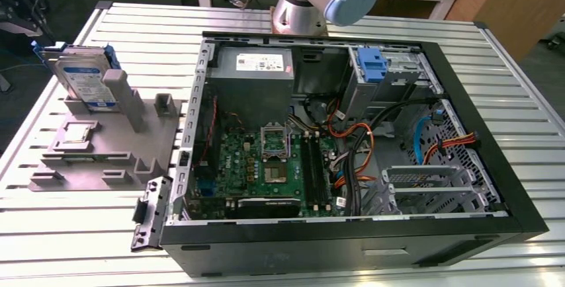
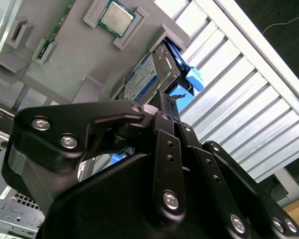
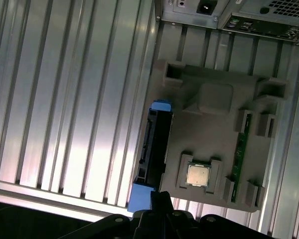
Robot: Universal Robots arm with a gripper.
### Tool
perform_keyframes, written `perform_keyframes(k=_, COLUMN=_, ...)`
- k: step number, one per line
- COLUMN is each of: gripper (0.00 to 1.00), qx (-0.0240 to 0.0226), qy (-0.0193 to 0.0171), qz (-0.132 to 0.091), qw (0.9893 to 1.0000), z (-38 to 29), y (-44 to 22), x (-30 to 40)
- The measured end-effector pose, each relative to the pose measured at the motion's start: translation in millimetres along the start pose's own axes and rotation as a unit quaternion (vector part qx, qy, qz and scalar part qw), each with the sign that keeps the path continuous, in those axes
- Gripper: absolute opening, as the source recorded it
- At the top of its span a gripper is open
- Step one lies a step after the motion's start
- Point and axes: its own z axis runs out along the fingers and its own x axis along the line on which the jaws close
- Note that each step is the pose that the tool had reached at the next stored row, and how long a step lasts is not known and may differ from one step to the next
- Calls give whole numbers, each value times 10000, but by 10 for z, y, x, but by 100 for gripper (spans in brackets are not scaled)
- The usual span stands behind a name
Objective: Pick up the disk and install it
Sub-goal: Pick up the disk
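Observation:
The disk (image 1: 84, 79) stands on edge in a slot at the back of the grey fixture (image 1: 106, 148), on the exterior view's left; its white-and-blue label faces forward and blue carrier parts show at its ends. In the first wrist view the disk (image 3: 154, 142) appears edge-on, dark with blue ends, and my gripper (image 3: 161, 200) hangs above and apart from it, shut with nothing in it. The second wrist view has the disk's label (image 2: 142, 79) just beyond my black gripper (image 2: 164, 99).
An open computer case (image 1: 494, 168) lies at the middle and right of the slatted metal table (image 1: 141, 29), with a blue bracket (image 1: 375, 69) in its drive bay. A small square chip (image 3: 198, 175) rests in a fixture pocket. The arm's base (image 1: 300, 9) stands behind the case.

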Motion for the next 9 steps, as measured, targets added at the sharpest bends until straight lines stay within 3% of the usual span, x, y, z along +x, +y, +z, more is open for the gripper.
perform_keyframes(k=9, gripper=10, qx=-1, qy=0, qz=8, qw=10000, z=0, y=-4, x=1)
